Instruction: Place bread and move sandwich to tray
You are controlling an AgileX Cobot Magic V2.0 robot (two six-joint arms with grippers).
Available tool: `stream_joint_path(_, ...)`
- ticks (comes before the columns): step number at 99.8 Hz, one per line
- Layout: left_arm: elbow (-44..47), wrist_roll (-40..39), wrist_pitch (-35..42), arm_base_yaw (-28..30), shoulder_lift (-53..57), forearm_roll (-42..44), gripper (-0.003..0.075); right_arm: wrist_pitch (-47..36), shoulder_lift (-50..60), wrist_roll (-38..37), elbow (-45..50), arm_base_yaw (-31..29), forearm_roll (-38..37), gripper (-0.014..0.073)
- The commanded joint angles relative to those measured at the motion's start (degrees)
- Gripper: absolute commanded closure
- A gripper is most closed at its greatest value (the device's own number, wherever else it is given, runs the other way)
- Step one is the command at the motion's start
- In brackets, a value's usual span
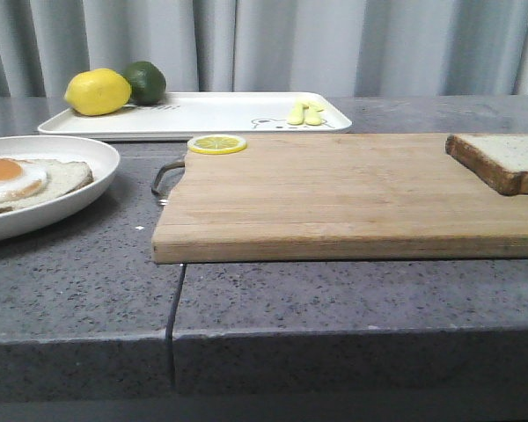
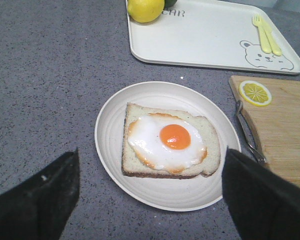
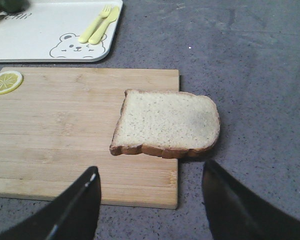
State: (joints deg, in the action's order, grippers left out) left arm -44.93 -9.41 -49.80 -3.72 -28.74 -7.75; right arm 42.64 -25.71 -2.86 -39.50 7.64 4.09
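In the front view we see the tray (image 1: 202, 114) at upper left with a lemon (image 1: 97, 91) and lime (image 1: 146, 81), the board (image 1: 334, 193) mid-frame, the bread (image 1: 503, 160) at its right end, and the sandwich (image 1: 18, 182), an open egg-topped slice, on the plate (image 1: 88, 189) at far left.

In the left wrist view our left fingers (image 2: 35, 200) stand wide apart at the lower corners, the plate above them.

In the right wrist view our right fingers (image 3: 75, 210) spread wide below the bread, which overhangs the board's edge onto the surface (image 3: 260, 75).

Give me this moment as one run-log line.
bread: on cutting board, overhanging edge | egg-topped slice: on plate | tray: no sandwich | both jaws open, empty
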Motion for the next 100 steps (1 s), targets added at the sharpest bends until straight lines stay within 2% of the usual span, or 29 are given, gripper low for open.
stream_joint_path(1, -1.9, -0.3, 3.6, -0.2, -0.7, -0.8, 0.0176, -3.8, -0.9, -0.2, -1.9, -0.3, 0.3, 0.0137)
stream_joint_path(64, -1.9, -0.3, 3.6, -0.2, -0.7, -0.8, 0.0176, -4.7, -1.7, -0.1, -2.0, -0.3, 0.7, 0.0137)
stream_joint_path(83, -1.9, -0.3, 3.6, -0.2, -0.7, -0.8, 0.0176, -7.4, -7.1, 0.2, -2.5, -0.6, 1.6, 0.0137)
stream_joint_path(100, -1.9, -0.3, 3.6, -0.2, -0.7, -0.8, 0.0176, -7.3, -15.5, 5.1, -5.0, -3.7, 7.6, 0.0137)
